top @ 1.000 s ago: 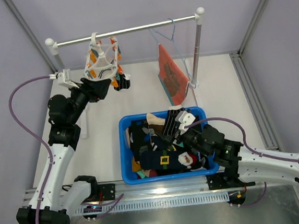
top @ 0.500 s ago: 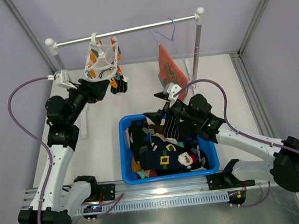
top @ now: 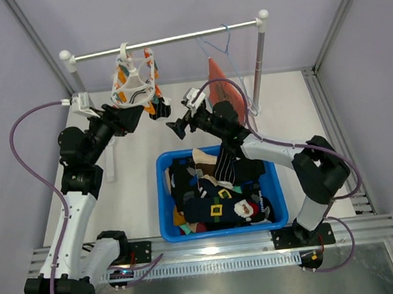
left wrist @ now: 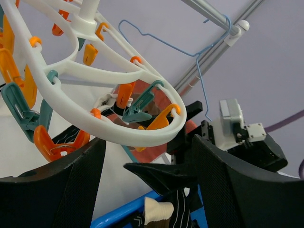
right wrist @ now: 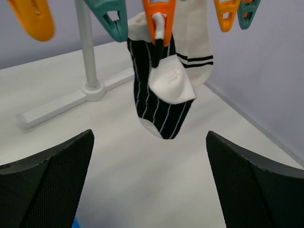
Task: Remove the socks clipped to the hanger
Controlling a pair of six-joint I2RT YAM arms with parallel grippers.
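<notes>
At the upper left of the top view, my left gripper (top: pixel 124 117) sits just under the hanger (top: pixel 134 90), jaws spread and holding nothing. The hanger hangs on the rail (top: pixel 173 39). The socks (right wrist: pixel 160 95) are clipped to its pegs, a black striped one and a white one side by side. To their right, my right gripper (top: pixel 179 126) faces them, also spread wide and empty. I judge this to be the approach. Next I'd close in, pinch the striped sock below its orange peg (right wrist: pixel 160 19), and pull down.
</notes>
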